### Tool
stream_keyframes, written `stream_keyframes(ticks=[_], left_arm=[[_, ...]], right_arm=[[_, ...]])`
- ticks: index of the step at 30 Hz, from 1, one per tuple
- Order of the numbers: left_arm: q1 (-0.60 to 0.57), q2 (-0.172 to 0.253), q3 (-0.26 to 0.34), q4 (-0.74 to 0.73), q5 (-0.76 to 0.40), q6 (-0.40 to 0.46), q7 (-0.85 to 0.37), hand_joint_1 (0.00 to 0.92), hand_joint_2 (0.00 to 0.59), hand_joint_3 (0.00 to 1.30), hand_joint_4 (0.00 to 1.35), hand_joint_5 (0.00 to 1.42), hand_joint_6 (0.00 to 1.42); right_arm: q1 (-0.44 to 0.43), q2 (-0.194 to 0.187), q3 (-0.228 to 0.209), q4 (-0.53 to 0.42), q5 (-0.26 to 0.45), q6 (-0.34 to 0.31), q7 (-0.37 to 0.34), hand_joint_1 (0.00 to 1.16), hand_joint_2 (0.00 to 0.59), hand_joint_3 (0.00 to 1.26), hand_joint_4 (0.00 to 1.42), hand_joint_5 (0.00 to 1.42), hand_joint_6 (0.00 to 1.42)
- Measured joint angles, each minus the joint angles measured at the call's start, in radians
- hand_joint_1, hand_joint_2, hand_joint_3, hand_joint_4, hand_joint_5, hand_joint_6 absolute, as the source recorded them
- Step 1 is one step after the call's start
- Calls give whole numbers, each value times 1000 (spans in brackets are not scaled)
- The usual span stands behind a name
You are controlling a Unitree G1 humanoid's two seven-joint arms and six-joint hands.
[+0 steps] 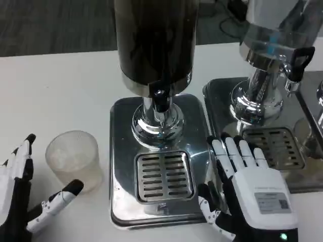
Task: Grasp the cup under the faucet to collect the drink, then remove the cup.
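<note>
Left hand low at table edge, fingers spread wide, holding nothing. Cup upright just beside it, left of the dispenser base, not under the faucet. Right hand flat, fingers apart, on base's right edge. White table; dark floor behind.

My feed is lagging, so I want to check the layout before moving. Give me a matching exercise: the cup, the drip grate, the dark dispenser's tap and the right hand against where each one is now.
Things:
1. translucent plastic cup
2. slotted metal drip grate
3. black tap lever of the dark dispenser
4. right hand

Places:
A. above the grate, on the dispenser's neck
B. on the white table, left of the steel base
C. over the base's right edge
D. set into the steel base, nothing on it

Pairs: 1-B, 2-D, 3-A, 4-C
</note>
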Motion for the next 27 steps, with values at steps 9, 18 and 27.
stream_keyframes(ticks=[9,18,27], left_arm=[[-122,-10,-44,145,-9,-54,12,180,11,0,0,92,126],[-205,-25,-69,252,-15,-76,23,206,11,0,0,208,203],[-262,-36,-85,339,-42,-118,54,220,19,11,42,292,272]], right_arm=[[3,1,12,3,0,2,-2,452,472,61,0,0,18],[1,-3,12,5,2,3,-2,453,472,73,0,0,31],[5,-1,12,5,4,5,-2,453,472,83,0,0,49]])
